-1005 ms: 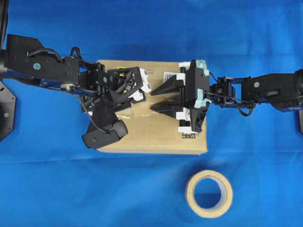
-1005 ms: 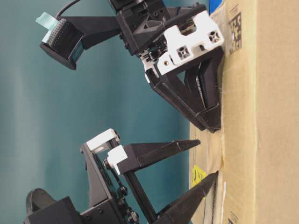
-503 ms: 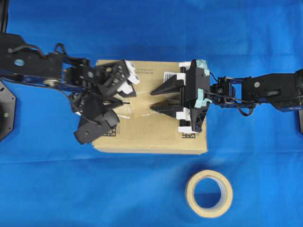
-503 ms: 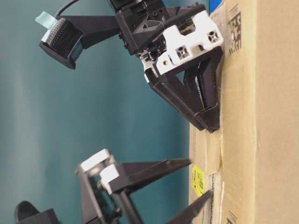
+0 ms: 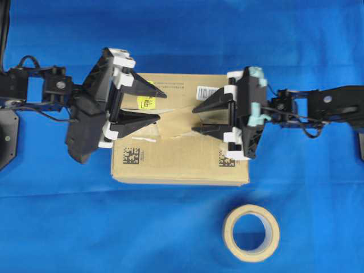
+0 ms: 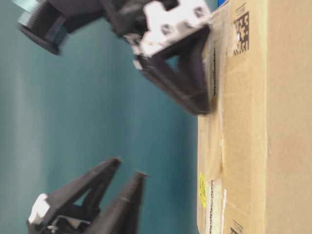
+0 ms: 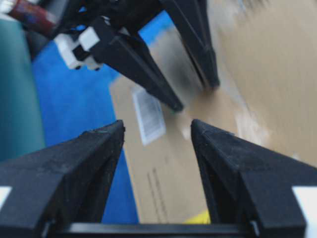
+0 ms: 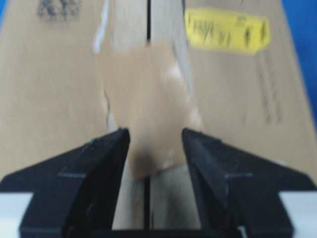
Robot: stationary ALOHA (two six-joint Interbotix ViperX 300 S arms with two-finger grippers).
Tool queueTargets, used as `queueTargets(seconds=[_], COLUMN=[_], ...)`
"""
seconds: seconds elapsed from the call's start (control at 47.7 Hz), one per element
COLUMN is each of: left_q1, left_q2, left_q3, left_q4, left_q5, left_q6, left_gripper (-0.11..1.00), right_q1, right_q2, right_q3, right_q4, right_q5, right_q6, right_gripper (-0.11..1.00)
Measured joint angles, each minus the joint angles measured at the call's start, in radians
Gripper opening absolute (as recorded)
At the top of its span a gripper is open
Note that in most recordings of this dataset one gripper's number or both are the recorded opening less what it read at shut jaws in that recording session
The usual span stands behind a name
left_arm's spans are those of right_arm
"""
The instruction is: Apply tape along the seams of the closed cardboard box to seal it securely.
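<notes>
I'm seeing both claws spread wide and gripping nothing: the left gripper (image 5: 161,106) hanging over the cardboard box's (image 5: 182,165) left edge, the right gripper (image 5: 194,119) above mid-lid. The tape (image 8: 143,104) is lying across the seam (image 8: 148,20), between their tips.

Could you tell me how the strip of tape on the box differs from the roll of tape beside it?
The tape strip is a flat, smooth tan piece lying on the cardboard box across its seam; the tape roll is a paler beige ring with an open centre. The strip sits on the box top between the two hands, while the roll lies on the blue cloth, apart from the box. Both look like paper tape.
</notes>
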Motion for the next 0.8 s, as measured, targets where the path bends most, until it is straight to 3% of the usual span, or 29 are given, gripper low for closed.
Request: queueTargets(seconds=[0.084, 0.251, 0.314, 0.566, 0.796], left_q1=[0.0, 0.0, -0.002, -0.02, -0.034], left_q2=[-0.011, -0.012, -0.005, 0.084, 0.206], left_q3=[0.014, 0.046, 0.06, 0.092, 0.086], left_q4=[0.0, 0.0, 0.0, 0.0, 0.0], left_q5=[-0.043, -0.098, -0.129, -0.276, -0.314], left_q6=[-0.124, -0.37, -0.425, -0.485, -0.523], left_gripper=[0.44, 0.08, -0.01, 0.0, 0.0], right_q1=[0.0, -0.014, -0.018, -0.02, -0.032], right_q2=[-0.029, -0.037, -0.037, 0.018, 0.12], right_q3=[0.0, 0.0, 0.0, -0.04, -0.092], right_q4=[-0.002, -0.002, -0.002, -0.003, -0.003], right_q5=[-0.009, -0.057, -0.072, -0.094, -0.094], right_q6=[-0.002, -0.005, -0.005, -0.005, -0.005], right_gripper=[0.46, 0.02, 0.0, 0.0, 0.0])
